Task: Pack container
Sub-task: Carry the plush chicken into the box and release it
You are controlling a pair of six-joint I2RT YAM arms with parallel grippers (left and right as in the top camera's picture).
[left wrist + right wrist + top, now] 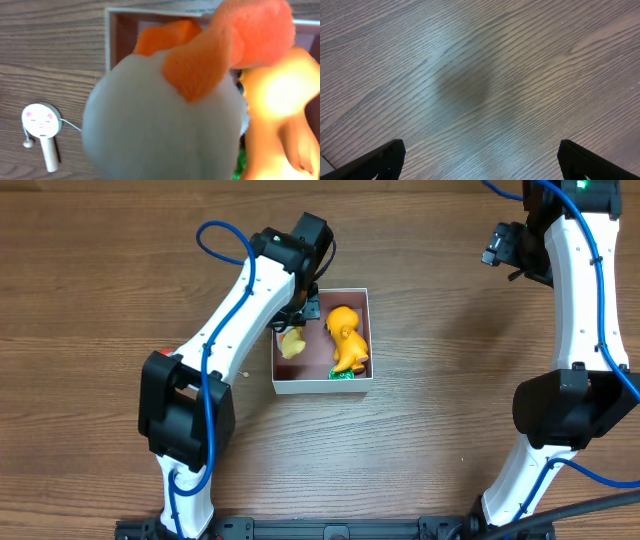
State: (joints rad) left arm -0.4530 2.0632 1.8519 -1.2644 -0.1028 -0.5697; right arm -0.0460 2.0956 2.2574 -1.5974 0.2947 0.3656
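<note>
Overhead, the container sits mid-table holding an orange toy, with the left gripper over its left half. Left wrist: a cream plush toy, pinched tight, fills the lens. Right wrist: the right gripper is spread wide above the wooden table.
</note>
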